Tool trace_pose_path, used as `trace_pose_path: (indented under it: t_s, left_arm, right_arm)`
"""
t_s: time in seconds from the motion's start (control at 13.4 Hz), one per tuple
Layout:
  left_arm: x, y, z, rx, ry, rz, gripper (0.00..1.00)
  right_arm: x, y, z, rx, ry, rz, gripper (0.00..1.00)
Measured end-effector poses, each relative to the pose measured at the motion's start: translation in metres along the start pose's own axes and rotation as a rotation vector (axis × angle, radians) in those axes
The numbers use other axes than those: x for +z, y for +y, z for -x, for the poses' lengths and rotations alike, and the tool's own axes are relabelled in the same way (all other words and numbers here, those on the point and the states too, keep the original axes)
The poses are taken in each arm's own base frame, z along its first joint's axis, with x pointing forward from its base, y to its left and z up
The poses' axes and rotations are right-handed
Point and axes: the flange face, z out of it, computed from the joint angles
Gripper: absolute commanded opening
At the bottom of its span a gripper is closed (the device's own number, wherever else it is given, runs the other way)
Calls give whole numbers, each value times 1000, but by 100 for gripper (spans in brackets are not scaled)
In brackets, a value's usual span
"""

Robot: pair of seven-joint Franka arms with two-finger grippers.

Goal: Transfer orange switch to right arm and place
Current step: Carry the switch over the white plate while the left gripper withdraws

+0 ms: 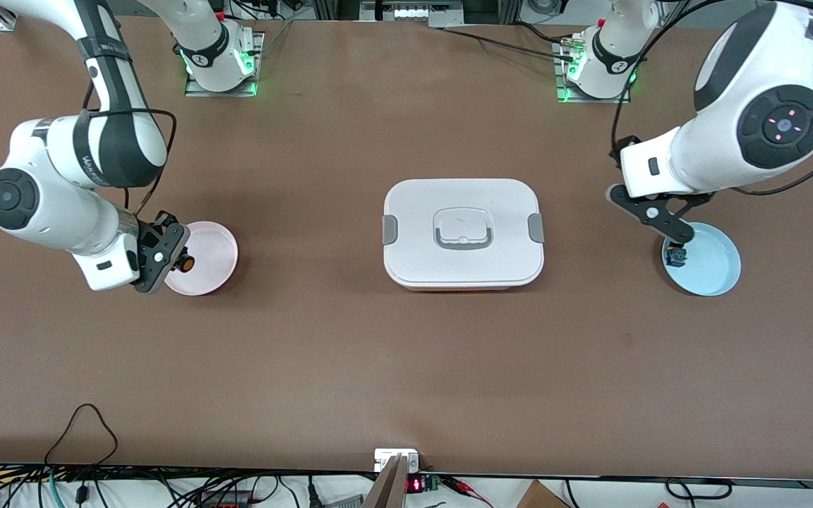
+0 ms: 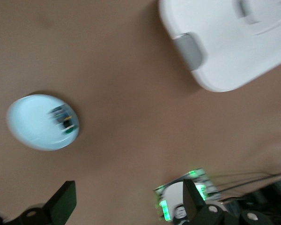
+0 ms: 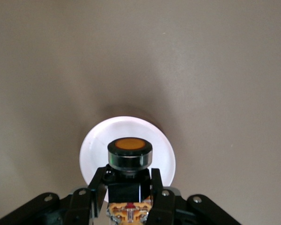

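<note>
Handover judged done: orange switch (image 3: 129,154) pinched in right hand (image 1: 166,255), hanging over the pink dish (image 1: 212,240). Left hand (image 1: 650,222) spread and empty above the blue dish (image 1: 720,271), moving. Only release onto the pink dish left.

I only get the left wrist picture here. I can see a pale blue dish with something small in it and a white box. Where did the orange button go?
Observer: The right gripper is shut on the orange switch, over a pink dish toward the right arm's end of the table.
Operator: Is it resting on that dish?
Observer: From here it looks held above it, cap turned toward the wrist camera.
Operator: And the arm whose camera I'm using?
Observer: The left gripper is open over the rim of the blue dish, holding nothing.
Operator: What's in the blue dish?
Observer: A small blue-bodied switch.
</note>
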Motion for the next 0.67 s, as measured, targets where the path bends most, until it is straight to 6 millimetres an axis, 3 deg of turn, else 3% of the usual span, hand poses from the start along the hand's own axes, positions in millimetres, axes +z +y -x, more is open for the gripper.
trace_pose_path:
  t_s: [0.22,0.52,0.67]
  left_arm:
    - [-29,-12,9,-133,44,-121,100]
    - [-46,-77,42,-437,248,91,100]
    - [-42,-100,62,-517,357,127,100]
  right_arm:
    - [27,-1,3,-213,10,44,0]
    - [74,-7,12,-302,-18,86,0]
    - [96,-13,16,-315,-34,82,0]
